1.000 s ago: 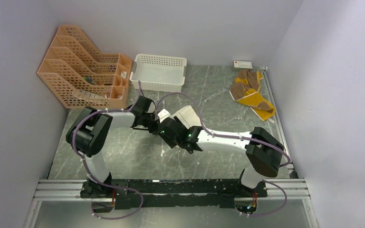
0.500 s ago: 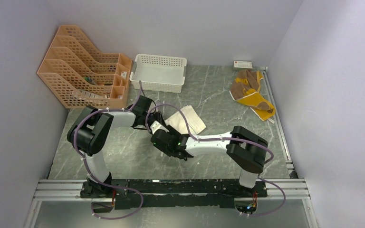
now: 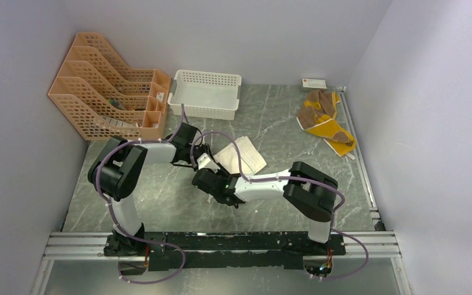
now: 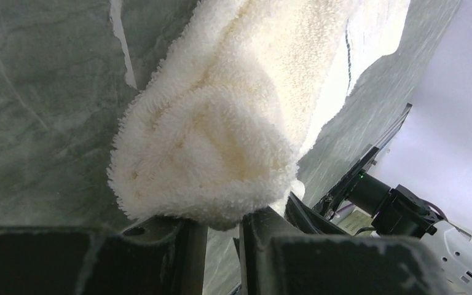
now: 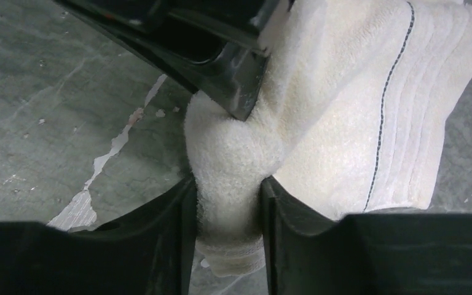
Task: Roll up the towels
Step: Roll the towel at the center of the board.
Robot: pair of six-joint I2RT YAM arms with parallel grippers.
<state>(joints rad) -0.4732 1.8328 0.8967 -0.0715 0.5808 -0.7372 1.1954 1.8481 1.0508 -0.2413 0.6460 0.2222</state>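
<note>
right gripper (image 5: 228, 215): pinching the cream towel (image 5: 344, 123) by its rolled end
left gripper (image 4: 222, 230): narrow, nipping the same roll, right beside it
brown towel (image 3: 322, 120): well beyond both

Found no legible writing, brand, number or sign anywhere in the three views. Spotted only a small white tag (image 3: 314, 82) with reddish marks, lying at the far edge of the counter (image 3: 283, 123) near the back wall, too small and blurred to read.
</note>
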